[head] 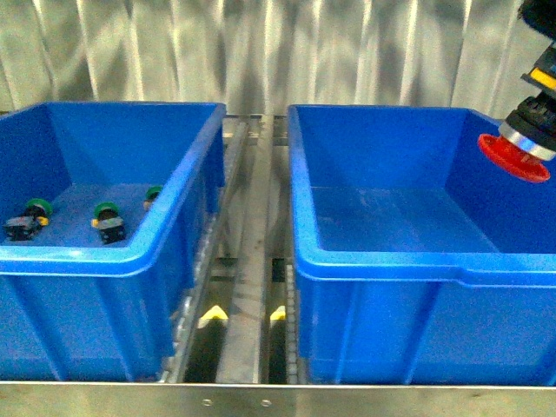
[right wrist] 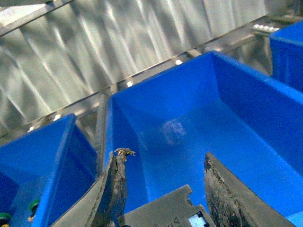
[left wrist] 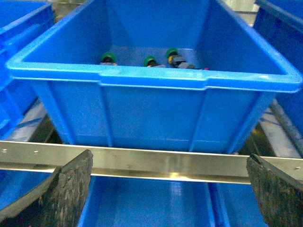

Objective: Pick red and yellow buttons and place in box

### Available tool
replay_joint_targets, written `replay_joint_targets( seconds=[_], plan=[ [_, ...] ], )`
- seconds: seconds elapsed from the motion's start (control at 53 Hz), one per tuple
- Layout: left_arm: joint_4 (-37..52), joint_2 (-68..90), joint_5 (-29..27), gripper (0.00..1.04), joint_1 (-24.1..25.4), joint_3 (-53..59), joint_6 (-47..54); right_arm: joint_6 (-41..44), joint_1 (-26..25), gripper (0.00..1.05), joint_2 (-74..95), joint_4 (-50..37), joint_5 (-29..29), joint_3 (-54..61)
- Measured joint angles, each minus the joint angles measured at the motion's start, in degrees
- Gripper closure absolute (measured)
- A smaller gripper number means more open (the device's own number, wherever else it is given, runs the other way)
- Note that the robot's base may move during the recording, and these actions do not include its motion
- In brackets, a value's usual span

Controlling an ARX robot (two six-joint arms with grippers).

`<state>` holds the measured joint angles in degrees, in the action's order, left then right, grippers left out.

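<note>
A red button point(head: 514, 158) hangs cap-down at the far right, above the right rim of the empty blue box point(head: 417, 261). My right gripper point(head: 540, 87) is shut on its dark body. In the right wrist view the button's grey body point(right wrist: 161, 210) sits between the gripper's point(right wrist: 164, 156) two worn fingers, with the box's bare floor point(right wrist: 189, 156) beyond. My left gripper point(left wrist: 170, 189) is open and holds nothing; its pads stand wide apart over a steel rail point(left wrist: 165, 163). It does not show in the front view. No yellow button is in view.
A second blue crate point(head: 104, 261) on the left holds three green-capped pushbuttons point(head: 106, 211), also seen in the left wrist view as green caps point(left wrist: 150, 60). A steel frame with a gap point(head: 248, 261) separates the crates. A grey pleated curtain point(head: 261, 52) closes the back.
</note>
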<state>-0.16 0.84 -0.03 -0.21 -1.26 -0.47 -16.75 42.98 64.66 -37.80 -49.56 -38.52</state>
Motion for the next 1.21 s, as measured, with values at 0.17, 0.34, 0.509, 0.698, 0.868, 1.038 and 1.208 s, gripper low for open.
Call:
replay_joint_targets(
  seconds=[0.17, 0.34, 0.509, 0.698, 0.868, 1.038, 1.208],
  plan=[
    [0.1, 0.0, 0.0, 0.08, 0.0, 0.0, 0.0, -0.5, -1.6, 0.65, -3.3, 0.5, 0.3, 1.7],
    [0.1, 0.0, 0.0, 0.08, 0.0, 0.0, 0.0, -1.9, -4.2, 0.65, -6.8, 2.0, 1.2, 4.0],
    [0.1, 0.0, 0.0, 0.08, 0.0, 0.0, 0.0, -1.4, -5.3, 0.65, -9.0, 1.9, 0.6, 5.4],
    [0.2, 0.0, 0.4, 0.08, 0.1, 0.0, 0.1, 5.1, -6.5, 0.65, -6.8, 4.0, 4.9, 1.6],
    [0.2, 0.0, 0.2, 0.08, 0.1, 0.0, 0.1, 6.6, -15.5, 0.65, 2.2, 11.3, 18.3, -7.3],
    [0.2, 0.0, 0.0, 0.08, 0.1, 0.0, 0.1, 5.6, -24.5, 0.65, 12.0, 13.5, 27.6, -12.0],
    [0.2, 0.0, 0.0, 0.08, 0.1, 0.0, 0.1, 6.1, -32.1, 0.65, 20.3, 14.5, 35.2, -18.2]
  ],
)
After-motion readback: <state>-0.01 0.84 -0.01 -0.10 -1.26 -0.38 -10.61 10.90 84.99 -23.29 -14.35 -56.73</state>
